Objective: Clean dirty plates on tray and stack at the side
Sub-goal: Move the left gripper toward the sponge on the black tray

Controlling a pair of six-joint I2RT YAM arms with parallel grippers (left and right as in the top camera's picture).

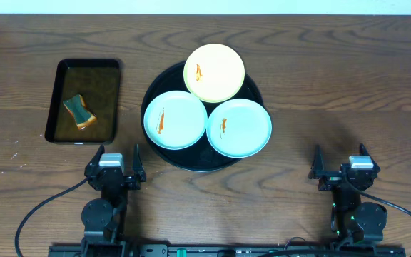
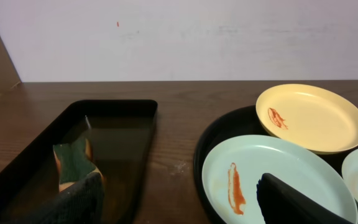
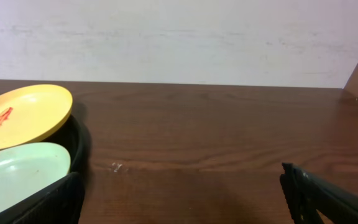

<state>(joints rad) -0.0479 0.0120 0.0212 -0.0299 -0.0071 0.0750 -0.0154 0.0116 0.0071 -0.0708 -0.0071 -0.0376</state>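
While all three plates lie on the round black tray [image 1: 191,163], each carries an orange-brown smear. The pale yellow plate [image 1: 214,72] sits at the far side. The left mint-blue plate [image 1: 175,119] and right mint-blue plate [image 1: 239,128] sit side by side nearer the arms, rims meeting. The left gripper [image 1: 118,151] and right gripper [image 1: 340,151] stand on the counter [image 1: 334,86], clear of the tray, jaws spread wide and empty. A rectangular black tray [image 1: 56,100] to the left holds a sponge [image 1: 80,111].

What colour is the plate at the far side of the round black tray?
The plate is pale yellow, clearest in the overhead view.
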